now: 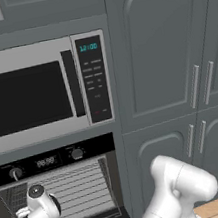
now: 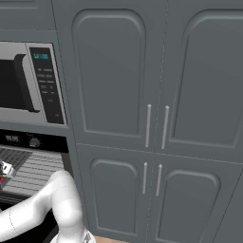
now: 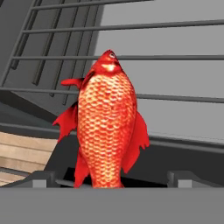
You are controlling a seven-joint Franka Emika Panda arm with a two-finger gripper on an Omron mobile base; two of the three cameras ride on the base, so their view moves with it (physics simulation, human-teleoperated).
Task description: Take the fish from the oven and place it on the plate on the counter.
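Fish lined up between open fingers, still inside the oven

Pincer [image 3: 111, 177] stands wide open, its two dark finger tips either side of the bright red-orange scaly fish [image 3: 107, 127], gripping nothing yet. The fish sits on the grey wire rack [image 3: 175, 57] inside the built-in oven with the black knob panel [image 1: 54, 159], near the rack's front edge. To do this well, I'd judge the fingers should advance a little further, centre on the body rather than the thin fins, then close gently. Count: one fish, one oven, one silver microwave with a keypad [image 1: 42, 92], one white arm [image 1: 176, 190].
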